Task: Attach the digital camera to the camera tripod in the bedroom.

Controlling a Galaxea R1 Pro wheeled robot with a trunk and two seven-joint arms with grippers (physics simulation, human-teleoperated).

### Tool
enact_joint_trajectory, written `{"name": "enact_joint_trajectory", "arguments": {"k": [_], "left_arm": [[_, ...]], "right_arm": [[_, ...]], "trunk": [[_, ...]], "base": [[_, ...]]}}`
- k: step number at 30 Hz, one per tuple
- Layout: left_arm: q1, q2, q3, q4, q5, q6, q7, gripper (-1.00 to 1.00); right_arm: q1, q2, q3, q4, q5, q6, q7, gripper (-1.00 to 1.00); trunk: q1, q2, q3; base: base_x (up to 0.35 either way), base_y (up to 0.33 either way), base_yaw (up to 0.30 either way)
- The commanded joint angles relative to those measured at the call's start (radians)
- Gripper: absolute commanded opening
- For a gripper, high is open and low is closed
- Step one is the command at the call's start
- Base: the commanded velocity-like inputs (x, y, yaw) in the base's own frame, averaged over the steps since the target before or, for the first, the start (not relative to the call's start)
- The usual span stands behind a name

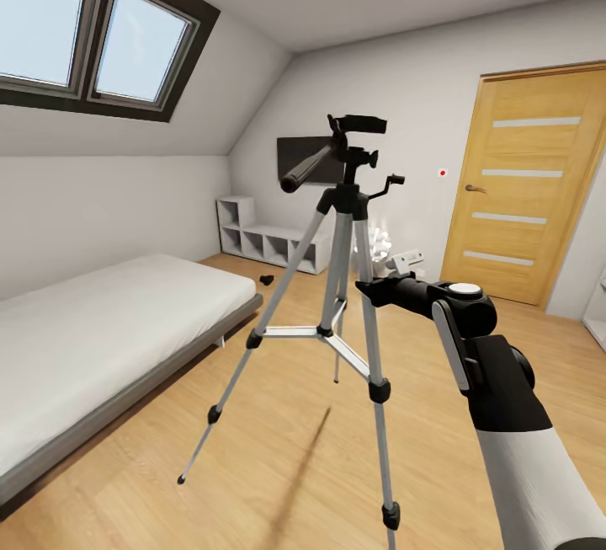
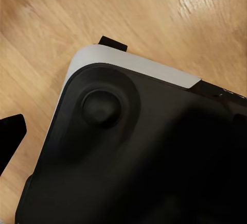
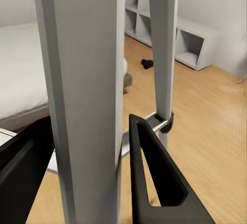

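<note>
Clearly spread apart on the right: right gripper (image 3: 85,183) astride one silver leg of the camera tripod (image 1: 341,280), black fingers (image 3: 154,183) on either side of that leg, jaws wide, contact with the metal not certain from the right wrist view. Seen from the head view as a black end (image 1: 379,289) of the right arm reaching up against the near leg, just below the tripod's upper joint.

Tripod upright on the light wood floor (image 1: 278,466) in the bedroom, three legs splayed, black head at top with a long pan handle (image 1: 310,169) slanting toward the bed (image 1: 101,323). No camera mounted on the head plate.

Small dark object (image 1: 267,280) on the floor between the bed's corner and the white cube shelving (image 1: 269,238); same dark lump (image 3: 147,63) in the right wrist view beyond the tripod legs, too small to identify as the digital camera with certainty.

Left gripper: state of jaws impossible to tell. Left wrist view taken up by a dark rounded robot part (image 2: 134,152) with a pale edge, over plank floor, one black tip (image 2: 10,136) at the margin.

From the head view alone: sloped ceiling with skylight windows (image 1: 93,36), dark wall panel (image 1: 305,158) behind the tripod head, wooden door (image 1: 526,188) further to the right.
</note>
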Motion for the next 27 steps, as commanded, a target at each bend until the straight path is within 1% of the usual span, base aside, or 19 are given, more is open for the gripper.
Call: {"name": "enact_joint_trajectory", "arguments": {"k": [1, 9, 12, 17, 21, 27], "left_arm": [[-0.001, -0.001, 0.008, 0.0, -0.001, -0.003, 0.001, 1.0], [-0.001, -0.001, 0.008, 0.0, -0.003, -0.003, 0.001, 1.0], [-0.001, -0.001, 0.007, 0.001, -0.003, -0.002, 0.001, 1.0], [-0.001, -0.001, 0.005, 0.002, -0.002, -0.001, 0.001, 1.0], [-0.001, -0.001, 0.005, 0.002, -0.002, 0.001, 0.001, 1.0], [-0.001, -0.001, 0.005, 0.002, -0.001, 0.002, 0.001, 1.0]], "right_arm": [[-0.001, -0.001, 0.0, -0.001, 0.001, 0.004, 0.003, -1.0], [-0.001, -0.002, 0.0, 0.001, 0.01, 0.004, 0.001, -1.0], [-0.001, -0.002, 0.0, 0.003, 0.013, 0.004, -0.002, -1.0], [-0.001, -0.008, 0.0, 0.007, 0.025, 0.004, -0.004, -1.0], [-0.001, -0.015, 0.001, 0.008, 0.025, 0.004, -0.005, -1.0], [-0.001, -0.018, 0.0, 0.01, 0.024, 0.004, -0.005, -1.0]], "trunk": [[0.0, -0.001, -0.001], [0.0, -0.001, -0.001], [0.0, -0.001, -0.001], [0.0, -0.001, -0.001], [0.0, -0.001, -0.001], [0.0, -0.001, -0.001]], "base": [[0.0, 0.0, 0.0], [0.001, 0.0, 0.0], [0.103, 0.0, 0.0], [0.277, 0.0, 0.0], [0.312, 0.0, 0.0], [0.32, 0.0, 0.0]]}}
